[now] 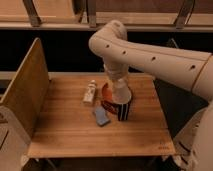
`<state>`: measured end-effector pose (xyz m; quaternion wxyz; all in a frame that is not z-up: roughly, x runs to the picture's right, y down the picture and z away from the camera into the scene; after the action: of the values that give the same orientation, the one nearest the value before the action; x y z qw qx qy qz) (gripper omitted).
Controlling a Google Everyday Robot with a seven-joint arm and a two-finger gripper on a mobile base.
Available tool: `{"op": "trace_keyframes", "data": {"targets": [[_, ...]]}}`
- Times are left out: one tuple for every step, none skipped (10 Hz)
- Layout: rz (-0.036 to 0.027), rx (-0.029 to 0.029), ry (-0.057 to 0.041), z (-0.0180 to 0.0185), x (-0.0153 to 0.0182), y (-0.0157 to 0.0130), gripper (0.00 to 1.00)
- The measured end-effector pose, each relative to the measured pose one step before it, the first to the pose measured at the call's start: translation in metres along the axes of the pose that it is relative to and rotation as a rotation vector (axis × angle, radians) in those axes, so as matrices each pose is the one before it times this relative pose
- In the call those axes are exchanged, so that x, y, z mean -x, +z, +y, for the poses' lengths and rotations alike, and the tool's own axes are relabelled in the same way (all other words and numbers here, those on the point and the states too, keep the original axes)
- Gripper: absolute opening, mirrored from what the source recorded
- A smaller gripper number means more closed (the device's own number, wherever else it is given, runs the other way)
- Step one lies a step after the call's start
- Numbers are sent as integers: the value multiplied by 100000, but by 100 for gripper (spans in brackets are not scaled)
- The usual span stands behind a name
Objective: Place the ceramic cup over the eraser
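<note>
Pale cup (pixel 122 95) hangs in the air above the black eraser (pixel 123 112), not touching it, just beside the red bowl (pixel 106 93), while my gripper (pixel 120 85) comes from above, fingers pressed together, pinching the cup's top.

This looks like a robot test lab, not a home. A plain wooden table (pixel 75 135) has a raised wooden side board (pixel 25 90), and slanted metal struts (pixel 31 12) cross the dark racking behind. A large white robot arm (pixel 150 55) reaches over, its tool (pixel 122 99) low above the table's middle.
</note>
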<state>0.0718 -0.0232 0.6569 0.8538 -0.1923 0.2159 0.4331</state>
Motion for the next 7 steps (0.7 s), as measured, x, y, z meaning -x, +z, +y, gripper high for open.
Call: {"op": "trace_keyframes", "data": {"targets": [[-4247, 4204, 550, 246, 222, -558, 0], [-6838, 8757, 915, 363, 388, -330, 0], [-5265, 8252, 1214, 58, 116, 161, 0], [-4746, 7336, 1428, -292, -177, -80, 0], [-2486, 3531, 759, -603, -286, -82, 0], [-1459, 3057, 688, -996, -771, -277, 0], [813, -305, 406, -1051, -816, -196, 0]]}}
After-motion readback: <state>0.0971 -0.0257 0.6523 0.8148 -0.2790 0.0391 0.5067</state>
